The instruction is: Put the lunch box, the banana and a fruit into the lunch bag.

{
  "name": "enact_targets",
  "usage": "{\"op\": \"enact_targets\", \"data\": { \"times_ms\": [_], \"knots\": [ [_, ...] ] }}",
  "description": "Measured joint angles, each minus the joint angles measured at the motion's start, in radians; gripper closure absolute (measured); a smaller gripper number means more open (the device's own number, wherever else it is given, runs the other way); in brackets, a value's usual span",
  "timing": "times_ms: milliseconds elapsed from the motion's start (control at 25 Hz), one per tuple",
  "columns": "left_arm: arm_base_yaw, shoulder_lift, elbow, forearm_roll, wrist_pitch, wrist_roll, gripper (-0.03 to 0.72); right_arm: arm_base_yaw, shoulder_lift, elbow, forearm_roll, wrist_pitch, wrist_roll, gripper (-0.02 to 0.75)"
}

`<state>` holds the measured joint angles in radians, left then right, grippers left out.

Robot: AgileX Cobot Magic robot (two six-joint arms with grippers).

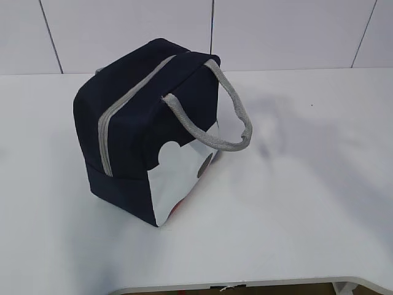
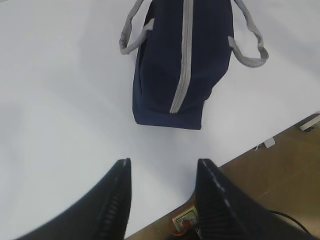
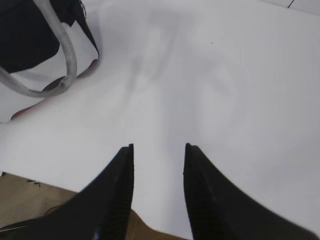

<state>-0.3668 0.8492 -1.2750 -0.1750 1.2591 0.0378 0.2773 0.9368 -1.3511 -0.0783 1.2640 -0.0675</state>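
The navy lunch bag (image 1: 147,129) stands on the white table, left of centre in the exterior view, its grey zipper closed along the top and its grey handles hanging to the sides. The left wrist view looks down on the lunch bag (image 2: 182,65) from above and behind; my left gripper (image 2: 162,165) hovers open over the table's near edge, nothing between its fingers. A corner of the lunch bag (image 3: 30,35) and one handle show at the top left of the right wrist view; my right gripper (image 3: 158,147) is open and empty. The lunch box, the banana and the fruit are out of view.
The white table (image 1: 295,184) stretches to the right of the bag. Its front edge (image 1: 245,286) runs along the bottom of the exterior view, with brown floor (image 2: 280,170) beyond it. A white panelled wall (image 1: 276,31) stands behind.
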Motion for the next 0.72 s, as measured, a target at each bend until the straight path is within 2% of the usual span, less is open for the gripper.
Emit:
{"op": "enact_targets", "data": {
  "times_ms": [320, 720],
  "knots": [
    [0.000, -0.363, 0.250, 0.047, 0.009, 0.000, 0.406, 0.000, -0.379, 0.331, 0.019, 0.004, 0.000, 0.440],
    [0.000, -0.710, 0.499, 0.040, 0.015, 0.000, 0.413, 0.000, -0.805, 0.632, 0.019, -0.006, -0.001, 0.440]
  ]
}}
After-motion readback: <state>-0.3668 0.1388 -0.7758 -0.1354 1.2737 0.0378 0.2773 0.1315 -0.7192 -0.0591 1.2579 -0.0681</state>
